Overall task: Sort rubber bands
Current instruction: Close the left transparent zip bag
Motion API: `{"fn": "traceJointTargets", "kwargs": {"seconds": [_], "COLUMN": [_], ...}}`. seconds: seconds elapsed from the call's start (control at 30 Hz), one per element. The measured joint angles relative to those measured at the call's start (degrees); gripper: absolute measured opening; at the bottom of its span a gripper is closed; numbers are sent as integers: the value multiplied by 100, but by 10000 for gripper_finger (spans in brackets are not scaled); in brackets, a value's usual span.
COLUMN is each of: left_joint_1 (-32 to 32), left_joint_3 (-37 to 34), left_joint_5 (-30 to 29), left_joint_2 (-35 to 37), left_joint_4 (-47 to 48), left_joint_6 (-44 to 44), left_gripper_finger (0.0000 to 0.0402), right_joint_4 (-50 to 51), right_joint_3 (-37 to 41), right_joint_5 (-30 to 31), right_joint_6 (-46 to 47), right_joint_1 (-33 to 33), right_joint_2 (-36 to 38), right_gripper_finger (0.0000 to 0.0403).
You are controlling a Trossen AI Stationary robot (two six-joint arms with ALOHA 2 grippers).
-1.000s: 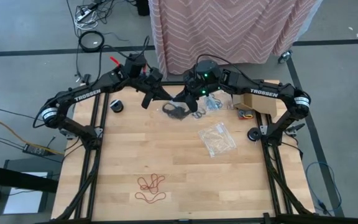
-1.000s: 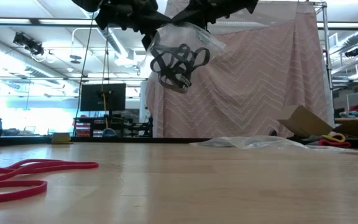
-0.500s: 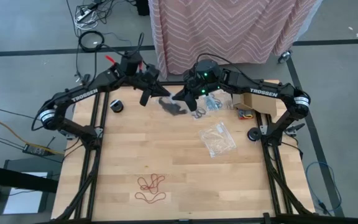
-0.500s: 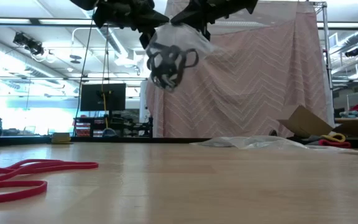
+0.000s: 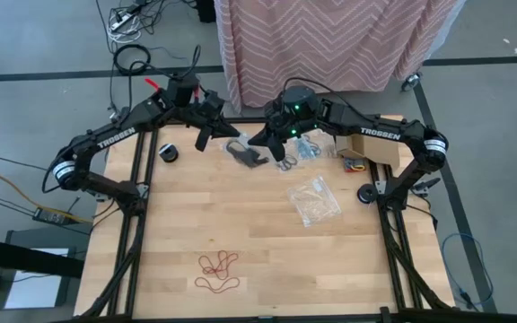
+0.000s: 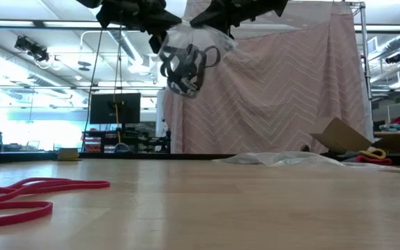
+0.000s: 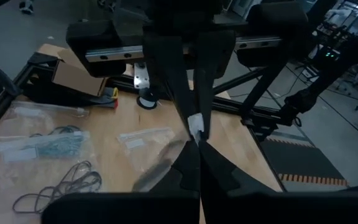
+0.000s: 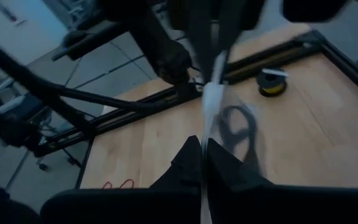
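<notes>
Both grippers aloft at the far edge of the surface — left gripper and right gripper each clamped on one clear bag holding black rubber bands; red rubber bands lie near front.

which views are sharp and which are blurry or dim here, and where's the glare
High view: evenly lit and sharp, red rubber bands crisp on the table. Low view: bright windows glare at left, the near red bands soft, the bag of black rubber bands clear against the curtain. Both wrist views: dim; the right one smeared, with the bag a pale streak.
</notes>
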State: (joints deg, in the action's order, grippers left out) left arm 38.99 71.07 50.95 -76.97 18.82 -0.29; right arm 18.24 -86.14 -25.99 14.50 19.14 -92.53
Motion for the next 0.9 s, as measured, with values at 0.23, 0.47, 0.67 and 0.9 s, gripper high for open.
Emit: {"fn": "traceJointTargets", "kwargs": {"seconds": [0.23, 0.47, 0.67, 0.9], "left_joint_1": [-59, -129, -318, -370], "left_joint_3": [6, 6, 6, 6], "left_joint_5": [-30, -23, -25, -96], "left_joint_2": [-14, -33, -203, -253], "left_joint_4": [35, 36, -6, -445], "left_joint_6": [19, 42, 95, -14], "left_gripper_finger": [0, 0, 0, 0], "right_joint_4": [-278, -449, -490, -330], "right_joint_3": [10, 10, 10, 8], "right_joint_5": [-202, 2, 14, -23], "right_joint_6": [16, 197, 227, 237], "right_joint_1": [22, 136, 201, 199], "right_joint_2": [3, -4, -9, -13], "right_gripper_finger": [52, 111, 118, 100]}}
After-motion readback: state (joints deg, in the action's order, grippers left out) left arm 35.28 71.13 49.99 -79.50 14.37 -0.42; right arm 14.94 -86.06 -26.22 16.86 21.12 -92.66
